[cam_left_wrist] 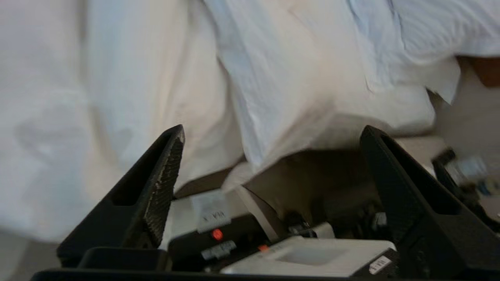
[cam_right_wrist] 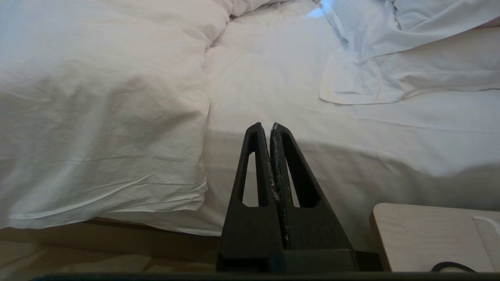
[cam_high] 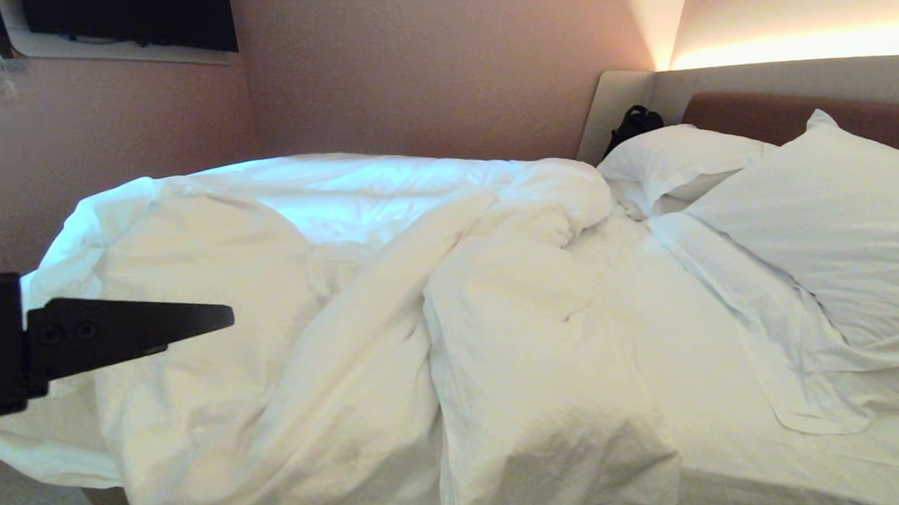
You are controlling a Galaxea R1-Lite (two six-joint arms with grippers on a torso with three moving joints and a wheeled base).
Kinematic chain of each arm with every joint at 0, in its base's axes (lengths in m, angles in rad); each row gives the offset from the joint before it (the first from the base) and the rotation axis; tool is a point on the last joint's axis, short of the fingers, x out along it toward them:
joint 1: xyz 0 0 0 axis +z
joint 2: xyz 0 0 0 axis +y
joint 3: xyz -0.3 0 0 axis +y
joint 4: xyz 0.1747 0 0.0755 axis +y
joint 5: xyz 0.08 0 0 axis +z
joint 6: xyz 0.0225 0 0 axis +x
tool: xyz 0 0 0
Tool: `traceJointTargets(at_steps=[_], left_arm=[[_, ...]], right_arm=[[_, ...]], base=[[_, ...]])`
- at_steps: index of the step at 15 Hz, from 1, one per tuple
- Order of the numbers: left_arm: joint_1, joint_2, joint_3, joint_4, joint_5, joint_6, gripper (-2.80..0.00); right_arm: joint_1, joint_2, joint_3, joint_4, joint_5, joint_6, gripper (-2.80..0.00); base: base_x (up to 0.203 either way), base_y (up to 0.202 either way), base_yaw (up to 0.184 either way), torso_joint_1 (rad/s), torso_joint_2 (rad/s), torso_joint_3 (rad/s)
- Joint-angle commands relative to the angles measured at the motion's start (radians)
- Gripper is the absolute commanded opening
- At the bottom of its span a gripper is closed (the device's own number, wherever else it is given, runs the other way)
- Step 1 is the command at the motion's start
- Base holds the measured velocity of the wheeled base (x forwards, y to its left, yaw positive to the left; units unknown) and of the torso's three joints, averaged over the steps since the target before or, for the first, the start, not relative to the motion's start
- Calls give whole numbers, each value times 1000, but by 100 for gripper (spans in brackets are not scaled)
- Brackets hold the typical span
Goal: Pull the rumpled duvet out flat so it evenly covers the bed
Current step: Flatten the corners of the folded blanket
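The duvet [cam_high: 387, 317] lies bunched over the foot half of the bed [cam_high: 714, 381], its thick folds running from the near edge toward the far side. The left gripper [cam_left_wrist: 273, 134] hangs spread wide and empty beside the duvet's overhanging corner; the right gripper [cam_right_wrist: 270, 127] is pressed closed near the bed's edge. Pillows [cam_high: 817, 220] lean on the brown headboard [cam_high: 753, 117] below a pink wall [cam_high: 426, 65].

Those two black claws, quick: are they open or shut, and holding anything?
Left gripper: open, holding nothing, beside the duvet.
Right gripper: shut, empty, by the near edge of the bed.

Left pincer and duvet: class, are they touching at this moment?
Apart. The left wrist view shows the left pincer open, both fingers bare, with the duvet hanging beyond their tips.
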Motion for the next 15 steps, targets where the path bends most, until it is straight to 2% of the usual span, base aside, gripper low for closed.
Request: traceJointTargets(at_steps=[1,3,6,7,11,12,13,14,15], left_arm=[[-3,80,-18,2,-13,-4,0],[-4,191,-20,-27,-34,0,0],[-4,364,-16,-135,-68,22,0],[-6,407,-18,-159,-74,37,-280],[-41,499,-33,-203,-81,66,-280],[-51,527,-29,-204,-81,92,-280],[-69,577,-24,-205,-83,147,-280],[-104,626,-18,-208,-79,203,-280],[-151,666,-16,-210,-74,233,-280]], right_arm=[[0,0,0,0,1,0,-280],[0,0,0,0,1,0,-280],[1,0,0,0,1,0,-280],[0,0,0,0,1,0,-280],[0,0,0,0,1,0,-280],[0,0,0,0,1,0,-280],[0,0,0,0,1,0,-280],[0,0,0,0,1,0,-280],[0,0,0,0,1,0,-280]], base=[[0,0,0,0,0,0],[0,0,0,0,0,0],[0,0,0,0,0,0],[0,0,0,0,0,0],[0,0,0,0,0,0],[0,0,0,0,0,0],[0,0,0,0,0,0],[0,0,0,0,0,0],[0,0,0,0,0,0]])
